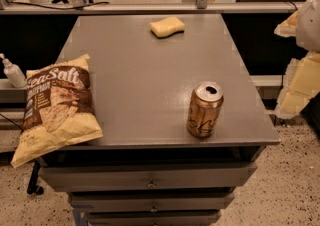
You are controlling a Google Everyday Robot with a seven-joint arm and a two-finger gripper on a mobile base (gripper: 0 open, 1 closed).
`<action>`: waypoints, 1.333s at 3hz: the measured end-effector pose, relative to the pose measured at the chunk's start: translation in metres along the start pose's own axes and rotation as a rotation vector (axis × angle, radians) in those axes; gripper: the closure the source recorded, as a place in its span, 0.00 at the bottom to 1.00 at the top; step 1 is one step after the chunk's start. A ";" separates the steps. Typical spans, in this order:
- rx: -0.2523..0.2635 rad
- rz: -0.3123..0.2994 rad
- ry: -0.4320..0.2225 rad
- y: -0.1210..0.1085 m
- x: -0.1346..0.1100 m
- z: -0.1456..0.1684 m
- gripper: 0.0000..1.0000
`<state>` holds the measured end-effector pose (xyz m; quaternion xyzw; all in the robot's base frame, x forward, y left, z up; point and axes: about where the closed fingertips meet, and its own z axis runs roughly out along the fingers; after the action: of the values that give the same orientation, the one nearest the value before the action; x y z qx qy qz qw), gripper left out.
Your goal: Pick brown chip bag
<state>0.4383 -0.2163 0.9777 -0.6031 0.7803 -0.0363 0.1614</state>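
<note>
Lying flat at the front left corner of the worktop (150, 95), the chip bag (57, 107) hangs partly over the left edge and the front edge. Its face is pale yellow with a dark brown panel; white letters at the top read "Sea Salt", and the smaller print beneath is too fine to read. A gold-brown can (205, 110) stands upright near the front right corner, its top opened, with dark script on its side that I cannot make out. A yellow sponge (167, 26) lies near the back edge, right of the middle. The gripper (299, 77) hangs beyond the right edge, well apart from the bag and touching nothing on the worktop; whether it is open or closed I cannot tell. A pump bottle (12, 72) stands beyond the left edge
</note>
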 end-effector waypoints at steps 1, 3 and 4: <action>0.000 0.000 0.000 0.000 0.000 0.000 0.00; -0.031 -0.010 -0.215 -0.024 -0.073 0.028 0.00; -0.097 0.015 -0.418 -0.042 -0.158 0.046 0.00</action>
<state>0.5260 -0.0705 0.9781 -0.5987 0.7352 0.1284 0.2907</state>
